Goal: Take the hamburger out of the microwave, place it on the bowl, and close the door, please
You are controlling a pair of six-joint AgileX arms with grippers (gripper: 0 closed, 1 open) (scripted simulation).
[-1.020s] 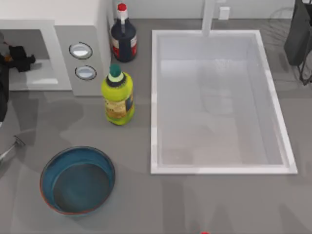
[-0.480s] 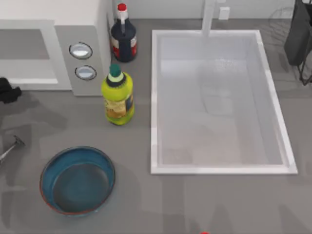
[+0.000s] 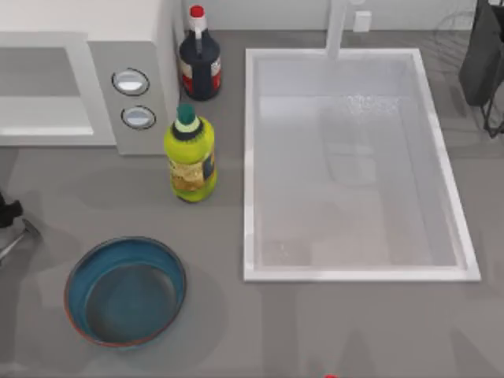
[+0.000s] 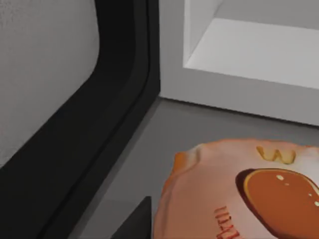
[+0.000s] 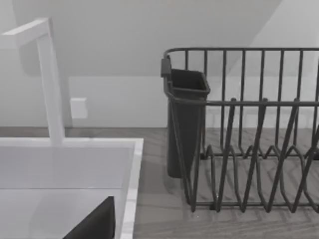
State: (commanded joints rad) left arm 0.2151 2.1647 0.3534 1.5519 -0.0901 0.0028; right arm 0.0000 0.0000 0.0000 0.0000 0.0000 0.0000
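The white microwave (image 3: 134, 47) stands at the back left with its cavity (image 4: 259, 50) open. Its door (image 4: 45, 74) is swung open, showing a dark inner frame and a greyish window in the left wrist view. The hamburger (image 4: 239, 194), pale with an orange-red spot, sits right under the left wrist camera above the grey counter, with one dark finger (image 4: 134, 221) beside it. My left gripper (image 3: 6, 213) is at the table's left edge, in front of the microwave and behind the blue bowl (image 3: 126, 291), shut on the hamburger. My right arm (image 3: 482, 55) is parked at the front right.
A yellow bottle (image 3: 190, 157) and a dark red-capped bottle (image 3: 199, 67) stand right of the microwave. The white sink (image 3: 250, 157) with its faucet (image 5: 50, 79) takes up the middle and right. A black dish rack (image 5: 249, 149) stands at the far right. A thin bar (image 3: 20, 236) pokes in at the left edge.
My left gripper has drawn back out of the microwave cavity and moved toward the table's front along the left edge, nearer the bowl. The right arm has not moved.
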